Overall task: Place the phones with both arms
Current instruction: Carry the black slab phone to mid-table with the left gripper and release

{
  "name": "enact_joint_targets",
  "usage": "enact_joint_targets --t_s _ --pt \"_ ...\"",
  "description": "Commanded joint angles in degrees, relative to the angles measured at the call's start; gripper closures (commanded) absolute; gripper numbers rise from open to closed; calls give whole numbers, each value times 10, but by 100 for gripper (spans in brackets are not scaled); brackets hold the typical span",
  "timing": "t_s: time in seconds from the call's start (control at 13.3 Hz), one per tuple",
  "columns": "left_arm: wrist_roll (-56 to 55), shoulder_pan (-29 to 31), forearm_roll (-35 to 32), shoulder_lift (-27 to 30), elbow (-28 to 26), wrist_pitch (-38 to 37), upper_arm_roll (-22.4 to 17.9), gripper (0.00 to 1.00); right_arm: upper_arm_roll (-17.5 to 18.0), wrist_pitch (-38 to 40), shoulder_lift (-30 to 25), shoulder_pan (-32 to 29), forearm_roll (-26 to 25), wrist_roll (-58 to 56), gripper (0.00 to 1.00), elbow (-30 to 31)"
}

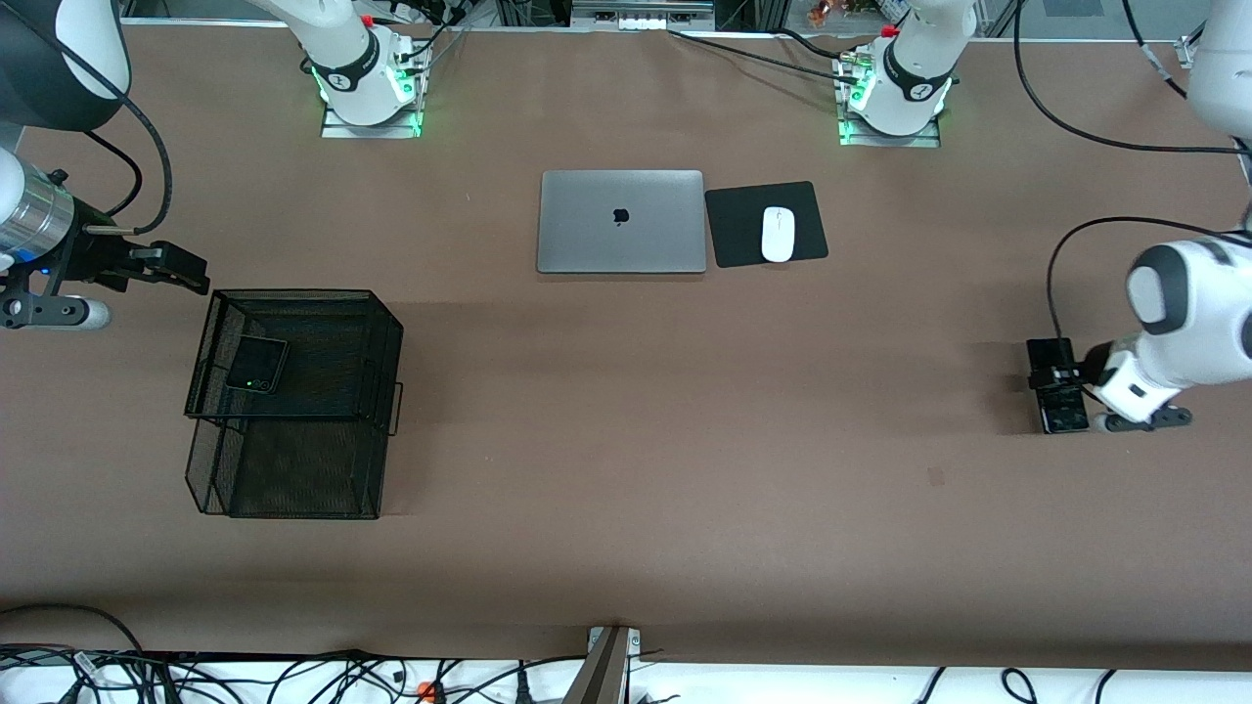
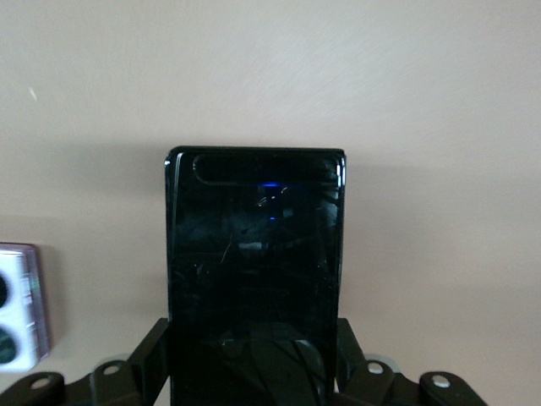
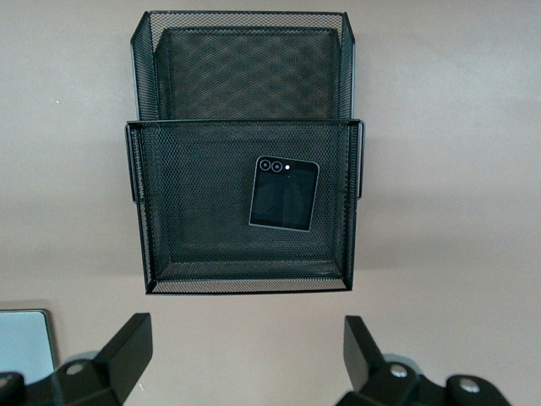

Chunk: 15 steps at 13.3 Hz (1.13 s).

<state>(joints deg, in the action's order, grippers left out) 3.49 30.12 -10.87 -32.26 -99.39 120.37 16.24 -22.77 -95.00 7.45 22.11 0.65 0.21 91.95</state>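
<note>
Left gripper [image 1: 1061, 376] lifting just above the table near the left arm's end, closed on the long slim black phone [image 1: 1058, 386], fingers [image 2: 145, 359] pressed to both long edges; phone held just above the brown table [image 1: 626, 440], a small blue light showing near its top edge in the left wrist view [image 2: 255, 271]

Just beside that phone, at the frame's edge in the left wrist view, a sliver of the lavender phone [image 2: 19, 306] with two dark circles, flat on the table and apart from the black slab

Right gripper [image 1: 181, 269] up in the air at the right arm's end of the table, above the black mesh tray [image 1: 381, 332]; jaws spread wide with nothing between, fingertips [image 3: 127, 342] well apart in the right wrist view

In the upper tier of that two-tier mesh tray [image 3: 144, 203], the small squarish black phone [image 1: 256, 365], flat on the mesh floor, slightly askew, two lenses and a small light at one end [image 3: 283, 193]; lower tier nearer to the front camera

Closed silver laptop [image 1: 622, 222] mid-table between the two arm bases, a black mouse pad [image 1: 741, 230] just beside it toward the left arm's end, white mouse [image 1: 778, 235] on the pad
</note>
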Motion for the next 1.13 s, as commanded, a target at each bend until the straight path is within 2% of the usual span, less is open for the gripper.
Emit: enact_joint_targets --t_s 0.0,0.15,0.3,0.45,0.6,0.83,0.9,1.05 --pt "6 -1 10 8 70 -102 53 59 3 1 -10 2 -8 10 0 4" --pt "9 -2 10 7 108 -157 113 59 3 1 -10 2 -8 9 0 4" --pt "0 -17 10 3 111 -158 164 59 3 0 -10 2 -9 10 0 4" --pt "-35 -78 10 2 112 -158 166 59 2 1 -10 2 -9 10 0 4" --pt "-121 -152 12 -9 115 -152 166 59 2 1 -9 2 -9 10 0 4" --pt "-269 -265 9 -66 182 -132 165 59 2 0 -9 2 -9 10 0 4" --pt "-315 -298 8 -82 200 -116 164 59 2 0 -9 2 -9 10 0 4" --pt "-384 -352 3 -109 202 -55 161 59 2 0 -9 2 -9 10 0 4"
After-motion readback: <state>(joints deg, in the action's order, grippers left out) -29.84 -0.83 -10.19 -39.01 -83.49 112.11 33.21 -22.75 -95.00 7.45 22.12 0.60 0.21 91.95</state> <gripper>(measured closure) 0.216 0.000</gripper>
